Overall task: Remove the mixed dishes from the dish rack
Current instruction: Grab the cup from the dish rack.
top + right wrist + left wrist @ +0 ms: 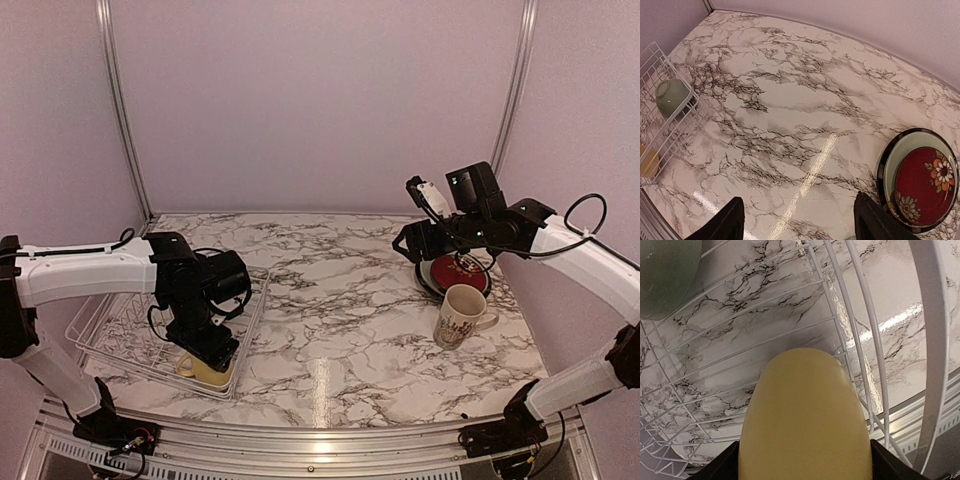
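The white wire dish rack point(100, 330) sits at the left. In its near right corner lies the pale yellow mug point(205, 372) on its side. My left gripper point(212, 350) reaches down onto it. In the left wrist view the mug point(805, 410) fills the gap, and both fingers are closing on its sides. The small pale green bowl point(665, 275) lies further back in the rack. At the right, the dark red patterned plate point(458, 272) lies on the pale green plate point(900, 150), which lies on the black-rimmed plate point(881, 170). The cream floral mug point(460, 317) stands in front of them. My right gripper point(405, 240) hovers open and holds nothing.
Metal frame posts point(120, 110) stand at the back corners against pale walls. The rack's wire wall point(935, 340) runs close by the yellow mug on its right. The table's metal front rail point(320, 450) lies just in front of the rack.
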You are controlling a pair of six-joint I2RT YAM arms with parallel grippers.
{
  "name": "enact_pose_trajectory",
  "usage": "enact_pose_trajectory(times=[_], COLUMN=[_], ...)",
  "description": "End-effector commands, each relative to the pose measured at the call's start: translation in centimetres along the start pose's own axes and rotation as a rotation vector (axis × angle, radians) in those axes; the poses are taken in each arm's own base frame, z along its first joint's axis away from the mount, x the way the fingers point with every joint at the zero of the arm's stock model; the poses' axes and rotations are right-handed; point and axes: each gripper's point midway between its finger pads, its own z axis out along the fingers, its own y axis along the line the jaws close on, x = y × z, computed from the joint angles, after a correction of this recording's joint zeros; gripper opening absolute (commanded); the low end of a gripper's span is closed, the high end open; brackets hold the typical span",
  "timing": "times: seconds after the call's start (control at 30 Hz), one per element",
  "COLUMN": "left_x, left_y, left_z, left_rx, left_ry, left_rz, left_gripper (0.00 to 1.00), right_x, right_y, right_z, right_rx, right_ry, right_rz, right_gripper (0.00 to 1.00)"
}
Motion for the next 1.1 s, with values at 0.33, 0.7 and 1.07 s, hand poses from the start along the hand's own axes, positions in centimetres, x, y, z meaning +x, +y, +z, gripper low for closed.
enact_pose_trajectory(times=[0.33,0.7,1.07], left_x=[0.2,-0.9,-2.5], left_y=[1.1,1.8,5.0], left_z=[-1.1,-4.2,-8.8], left_rx=[-0.053,-0.077,-0.083], left_ry=[-0.016,-0.092,-0.217], left_rz=[-0.008,-0.035,-0.119], left_gripper=[0.52,0.26,0.0], right_x=[-2.1,-3.7,-6.2], right_y=[0.5,1.4,4.4], right_z=[-1.4,-1.3,0.0], right_rx=[-0.009,-0.043,-0.186], right_ry=[-0.069,-0.105,-0.155], right_rz=[-0.004,-0.027,-0.011], right_gripper=[0.72,0.72,0.72])
